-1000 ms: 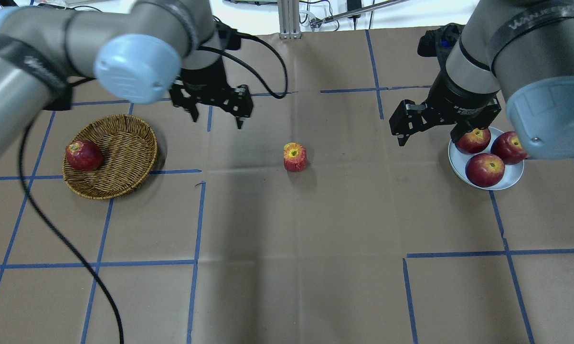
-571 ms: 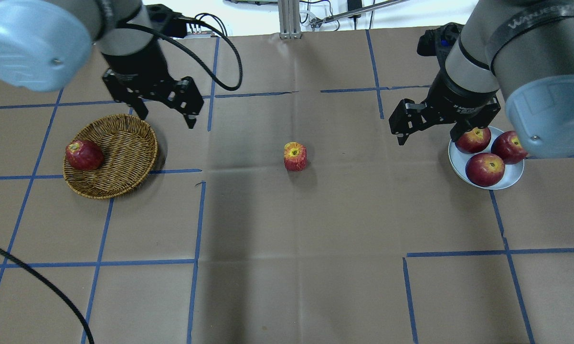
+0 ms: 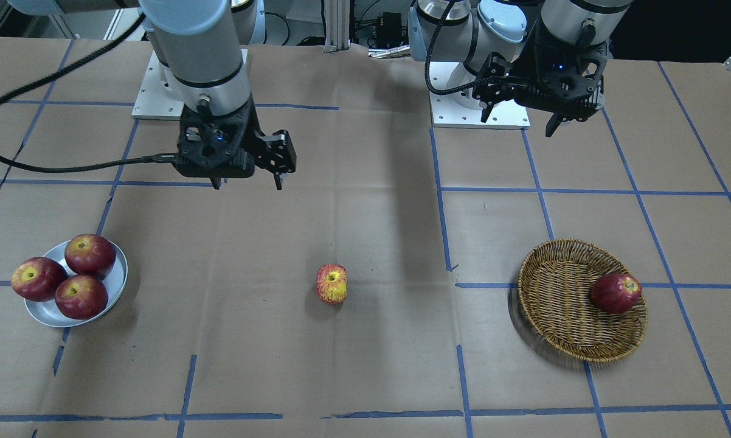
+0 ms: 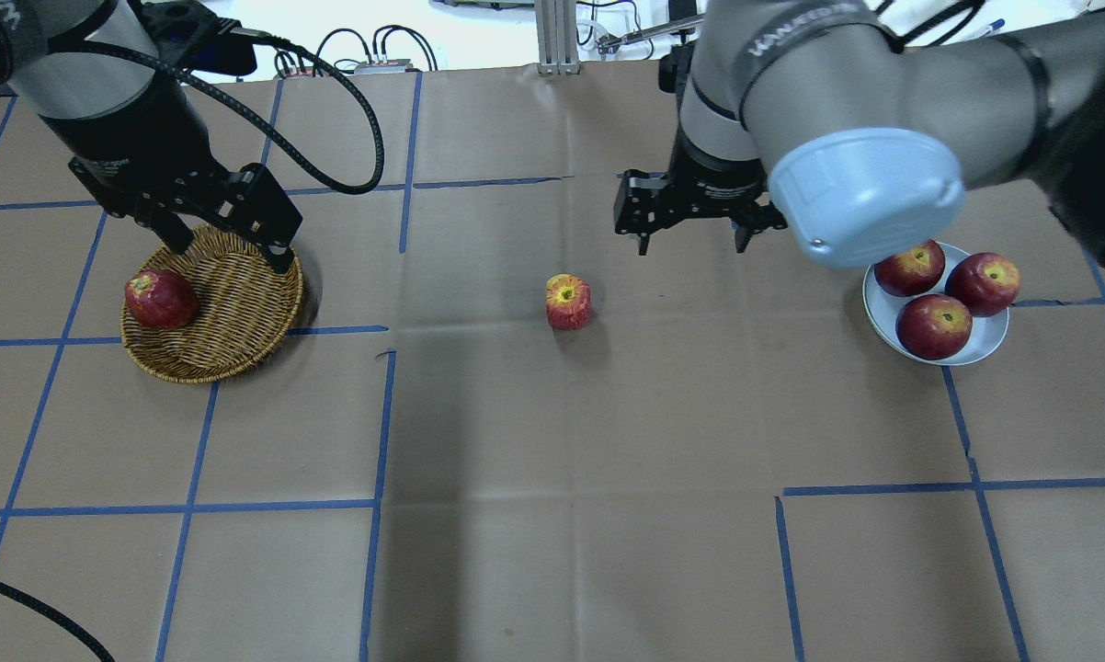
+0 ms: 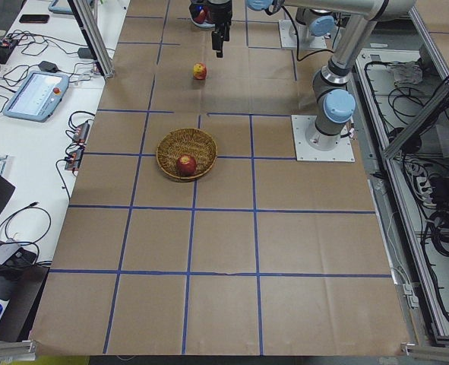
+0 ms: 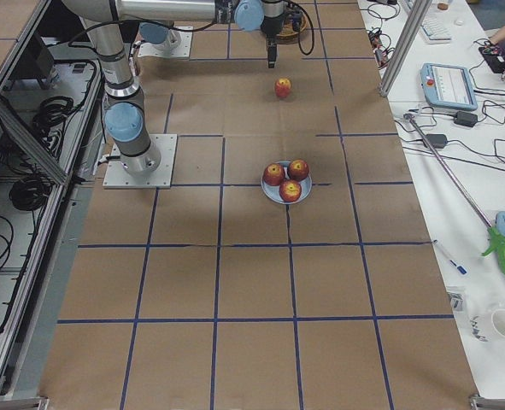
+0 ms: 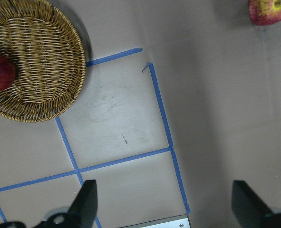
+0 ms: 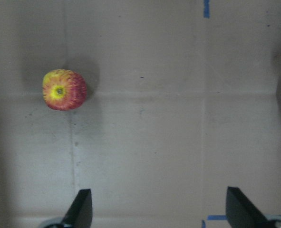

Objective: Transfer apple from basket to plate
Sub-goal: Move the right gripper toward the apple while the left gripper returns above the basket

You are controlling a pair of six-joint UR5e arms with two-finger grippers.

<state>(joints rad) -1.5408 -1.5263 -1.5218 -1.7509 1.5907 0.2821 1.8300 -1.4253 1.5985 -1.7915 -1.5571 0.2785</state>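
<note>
The pale red-and-yellow apple point(image 4: 567, 302) stands alone on the brown paper at the table's middle, outside the basket; it also shows in the front view point(image 3: 331, 283) and the right wrist view point(image 8: 64, 90). The wicker basket point(image 4: 240, 285) at the left holds one dark red apple point(image 4: 159, 299). The silver plate point(image 4: 985, 340) at the right holds three dark red apples. My left gripper point(image 4: 231, 250) is open and empty above the basket's far rim. My right gripper point(image 4: 692, 246) is open and empty, just beyond and to the right of the pale apple.
The table is covered in brown paper with a blue tape grid. The left arm's black cable point(image 4: 350, 110) loops above the table's far left. The arms' white base plates point(image 3: 475, 103) lie at the robot's side.
My left gripper has swung left from the table's middle to above the basket. My right gripper has moved left from the plate to near the pale apple. No apple has moved.
</note>
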